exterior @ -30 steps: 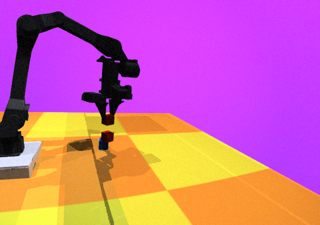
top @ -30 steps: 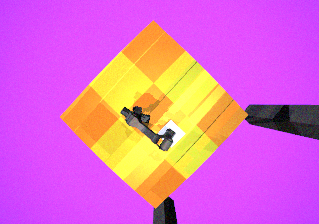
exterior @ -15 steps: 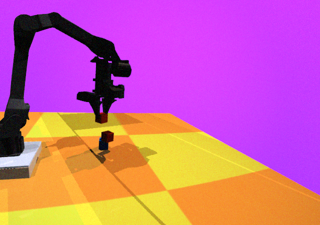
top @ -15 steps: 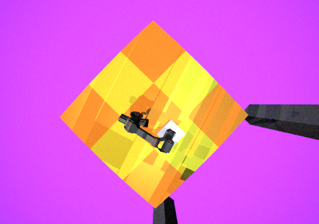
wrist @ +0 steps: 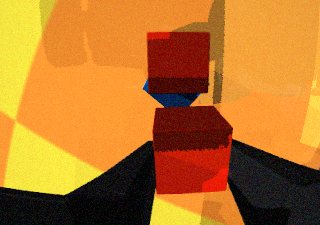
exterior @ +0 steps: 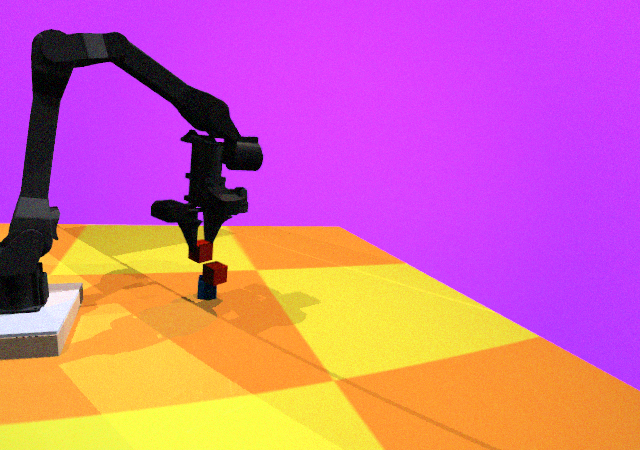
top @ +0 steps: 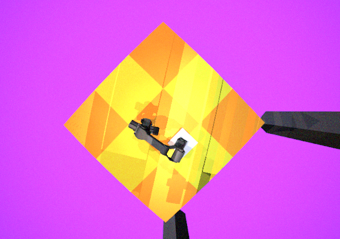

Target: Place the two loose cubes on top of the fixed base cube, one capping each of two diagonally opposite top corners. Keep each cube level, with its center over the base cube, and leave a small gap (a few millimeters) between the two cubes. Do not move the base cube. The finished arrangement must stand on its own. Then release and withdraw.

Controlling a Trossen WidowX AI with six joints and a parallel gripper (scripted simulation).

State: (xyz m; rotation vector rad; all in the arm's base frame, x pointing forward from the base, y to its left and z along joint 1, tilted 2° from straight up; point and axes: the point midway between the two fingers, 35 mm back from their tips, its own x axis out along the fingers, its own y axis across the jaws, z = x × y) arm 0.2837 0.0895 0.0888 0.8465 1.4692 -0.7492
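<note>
Red cube (wrist: pixel 191 148) sitting atop hides most of the blue base cube (wrist: pixel 170 97) (another red cube (wrist: pixel 178 63) is gripped in the jaws).

Orange/yellow checkered table top (exterior: pixel 413 331), square, seen corner-on in top view, w/ dark shadow patches across it. Directly on it: small blue base cube (exterior: pixel 206 291) near the middle, on an orange patch; white slab (exterior: pixel 46 316) under the arm's base also near the middle, a short way from cube.
</note>
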